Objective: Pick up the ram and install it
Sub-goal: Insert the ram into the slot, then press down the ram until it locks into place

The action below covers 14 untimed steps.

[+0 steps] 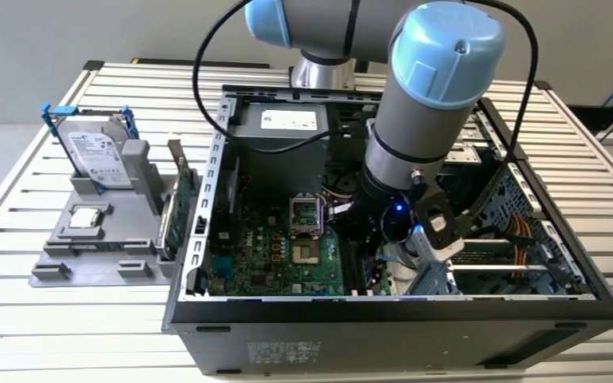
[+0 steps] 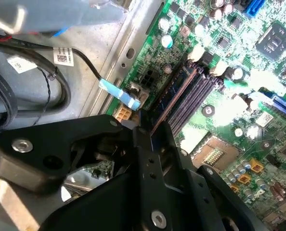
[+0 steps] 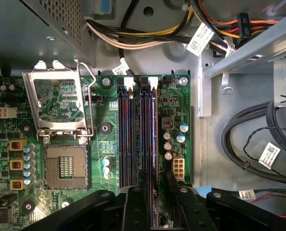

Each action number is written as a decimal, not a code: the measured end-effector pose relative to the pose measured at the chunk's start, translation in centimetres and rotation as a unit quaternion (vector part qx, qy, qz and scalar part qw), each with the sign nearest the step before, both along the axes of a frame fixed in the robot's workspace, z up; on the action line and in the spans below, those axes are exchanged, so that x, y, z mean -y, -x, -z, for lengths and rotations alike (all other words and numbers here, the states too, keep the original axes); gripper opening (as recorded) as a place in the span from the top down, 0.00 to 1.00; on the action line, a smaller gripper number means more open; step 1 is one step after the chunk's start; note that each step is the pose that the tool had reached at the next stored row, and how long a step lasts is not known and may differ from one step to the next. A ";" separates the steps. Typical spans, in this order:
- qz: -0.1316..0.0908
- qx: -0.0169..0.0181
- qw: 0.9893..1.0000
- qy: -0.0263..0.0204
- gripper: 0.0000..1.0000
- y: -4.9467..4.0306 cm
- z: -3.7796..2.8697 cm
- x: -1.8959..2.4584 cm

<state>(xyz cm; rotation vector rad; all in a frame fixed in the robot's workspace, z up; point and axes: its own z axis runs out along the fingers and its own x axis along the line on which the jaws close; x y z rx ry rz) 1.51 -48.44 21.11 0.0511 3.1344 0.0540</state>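
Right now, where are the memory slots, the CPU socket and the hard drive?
memory slots point(image 3: 138, 144), first wrist view, bank's middle.
CPU socket point(image 3: 65, 166), first wrist view, contact field.
hard drive point(image 1: 99, 155), exterior view, silver face.

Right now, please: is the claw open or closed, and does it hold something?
Claw: down over the memory slots of the motherboard in both wrist views; it is open, and it does not hold the ram.

Matt black hand point(image 2: 152, 139); ribbed metal table point(image 1: 41, 303).
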 end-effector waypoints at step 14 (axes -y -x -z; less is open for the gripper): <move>0.000 0.000 1.000 0.000 0.00 0.00 -4.54 0.00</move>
